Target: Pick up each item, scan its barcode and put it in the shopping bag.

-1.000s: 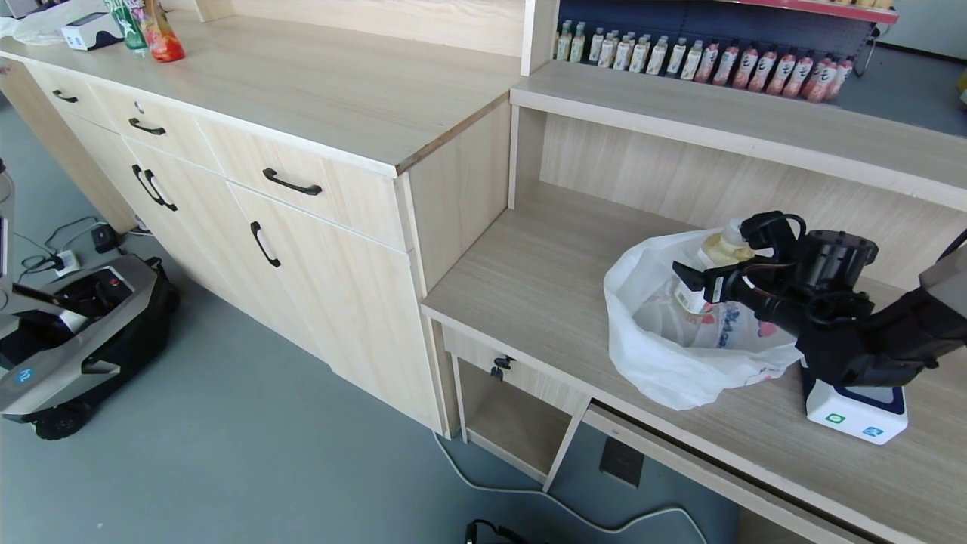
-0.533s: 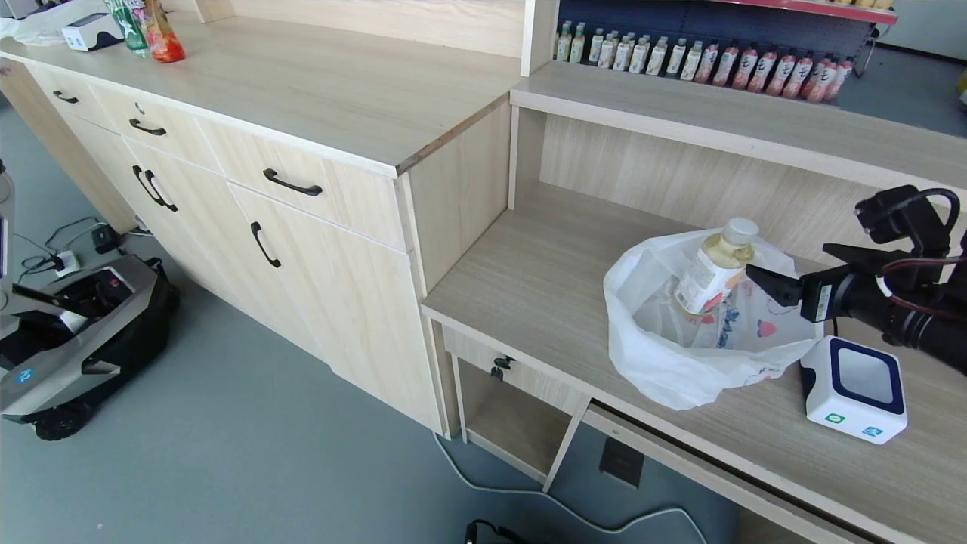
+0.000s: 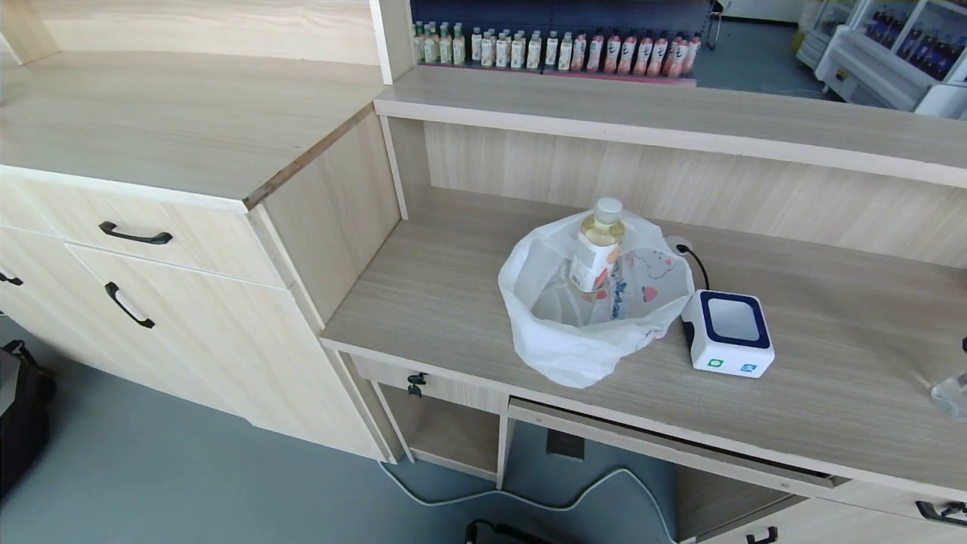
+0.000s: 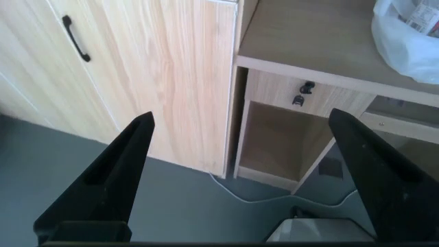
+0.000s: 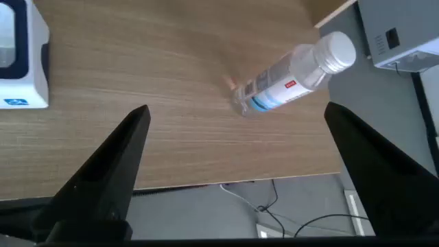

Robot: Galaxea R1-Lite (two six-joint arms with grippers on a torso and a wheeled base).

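A white shopping bag [image 3: 559, 340] stands open on the lower counter [image 3: 453, 302]. A tea bottle [image 3: 597, 245] with a white cap stands upright inside it. Just right of the bag sits the white and blue scanner [image 3: 729, 332], also at the right wrist view's edge [image 5: 20, 62]. A clear water bottle [image 5: 291, 79] stands upright on the counter near its right end, and shows at the head view's right edge [image 3: 953, 393]. My right gripper [image 5: 236, 113] hangs open above that bottle, not touching it. My left gripper [image 4: 241, 118] is open and empty, low beside the cabinet, with the bag's edge [image 4: 405, 41] beyond.
A taller cabinet [image 3: 151, 128] with drawers and doors adjoins the counter on the left. A raised ledge [image 3: 680, 113] runs behind the counter, with a shelf of drink bottles [image 3: 551, 49] beyond. A cable [image 3: 699, 261] runs from the scanner to the back wall.
The head camera has swung right. My right gripper moved away from the tea bottle in the bag, drew back to the right, and now hangs over the water bottle.
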